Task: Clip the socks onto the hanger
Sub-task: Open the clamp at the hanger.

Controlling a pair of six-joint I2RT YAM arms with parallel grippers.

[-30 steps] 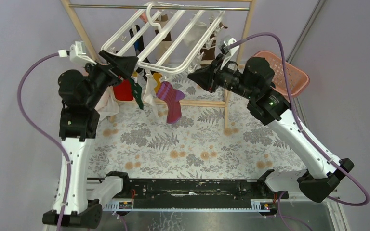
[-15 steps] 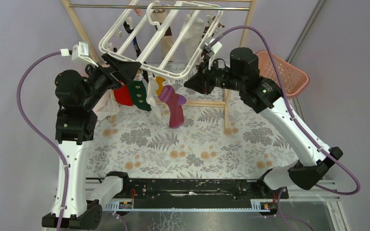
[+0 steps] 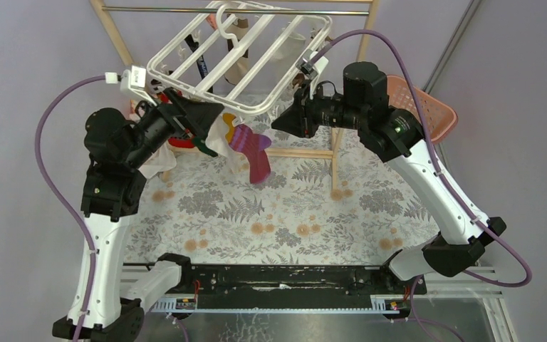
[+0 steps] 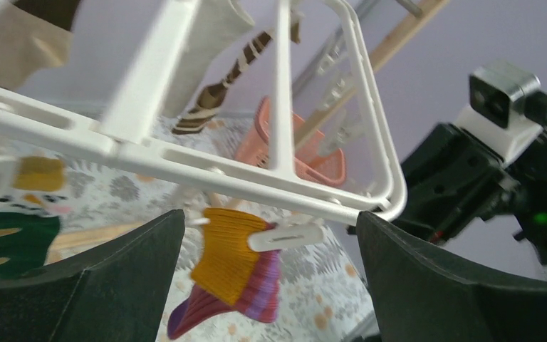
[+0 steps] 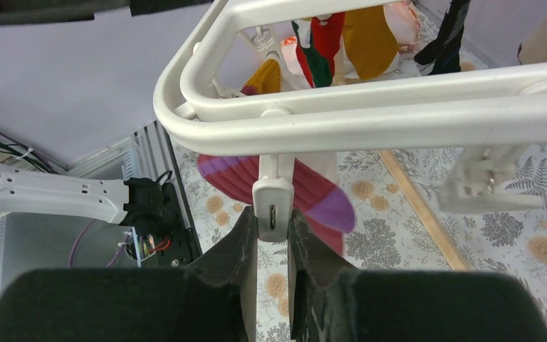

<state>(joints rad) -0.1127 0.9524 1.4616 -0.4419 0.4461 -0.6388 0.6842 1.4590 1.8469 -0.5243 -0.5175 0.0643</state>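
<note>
The white hanger [image 3: 173, 43] hangs tilted from the rod, with several socks clipped along its near edge. Among them is a purple-and-red sock [image 3: 256, 155] with an orange cuff [image 4: 229, 253], held by a white clip [image 4: 285, 236]. My left gripper [image 3: 210, 121] [image 4: 271, 239] is wide open just under the hanger's near bar [image 4: 256, 179], its jaws either side of that sock and touching nothing. My right gripper [image 3: 278, 122] [image 5: 273, 229] is shut on another white clip [image 5: 273, 203] hanging from the hanger's corner bar [image 5: 370, 122]. That clip holds no sock.
The hanger hangs from the metal rod [image 3: 185, 9] of a wooden rack [image 3: 335, 153]. A pink basket [image 3: 427, 107] stands at the back right. A floral cloth [image 3: 285, 214] covers the table. Another empty clip [image 5: 483, 187] dangles right of my right gripper.
The right gripper stayed roughly in place with the clip, the hanger's tilt about the same. The left gripper moved right along the near bar to the purple sock.
</note>
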